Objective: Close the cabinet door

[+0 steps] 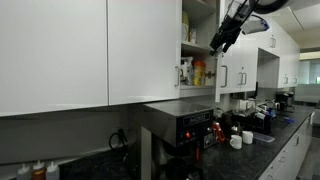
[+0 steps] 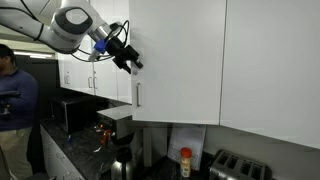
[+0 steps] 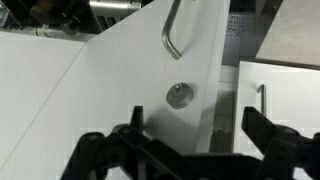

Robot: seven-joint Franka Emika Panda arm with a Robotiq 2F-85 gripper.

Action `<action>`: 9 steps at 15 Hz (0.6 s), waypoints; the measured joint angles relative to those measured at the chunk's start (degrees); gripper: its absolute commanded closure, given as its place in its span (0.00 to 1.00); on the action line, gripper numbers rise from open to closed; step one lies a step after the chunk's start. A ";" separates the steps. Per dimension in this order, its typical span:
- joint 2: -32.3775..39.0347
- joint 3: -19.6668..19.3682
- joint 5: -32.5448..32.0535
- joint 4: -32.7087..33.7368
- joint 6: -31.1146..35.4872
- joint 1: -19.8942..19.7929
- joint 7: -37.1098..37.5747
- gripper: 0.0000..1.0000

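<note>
Room: kitchen with white wall cabinets over a dark worktop (image 1: 292, 128), seen from opposite ends in both exterior views.
Door: the door (image 2: 178, 60) stands swung out from its cabinet. It looks hinged on the side away from your arm, and its handle (image 2: 137, 95) sits low by the free edge.
Opening: an exterior view shows the shelf behind it with bottles (image 1: 198, 72), so the door is not yet shut.
End effector: your end effector (image 2: 132, 60) is up at the free edge, above the handle. In the wrist view its fingers are spread wide and pinch nothing.
Why there: open fingers facing the flat front suggest a push, not a pull. Pressing far from the hinge should swing the door with the least force.
Contact: I cannot tell whether you are touching the panel yet.
Straight ahead: a round silver disc (image 3: 178, 95) sits on the door face, below the handle as the wrist view shows it.
Neighbour: the next door (image 3: 290, 90), with its own handle, lies just beyond the free edge. Keep your fingers out of that gap, which will narrow as the door closes.
Below: a black appliance (image 1: 185, 125) and white cups (image 1: 236, 141) stand on the worktop, under the swing and not in the way.
Person: someone (image 2: 14, 95) stands at the frame's edge, well apart from the door.
</note>
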 measured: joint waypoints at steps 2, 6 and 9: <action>2.11 0.02 0.08 1.15 0.98 0.94 -1.15 0.00; 6.07 0.03 0.17 3.21 2.88 3.12 -3.18 0.00; 8.85 0.02 0.26 5.02 4.16 4.30 -4.98 0.00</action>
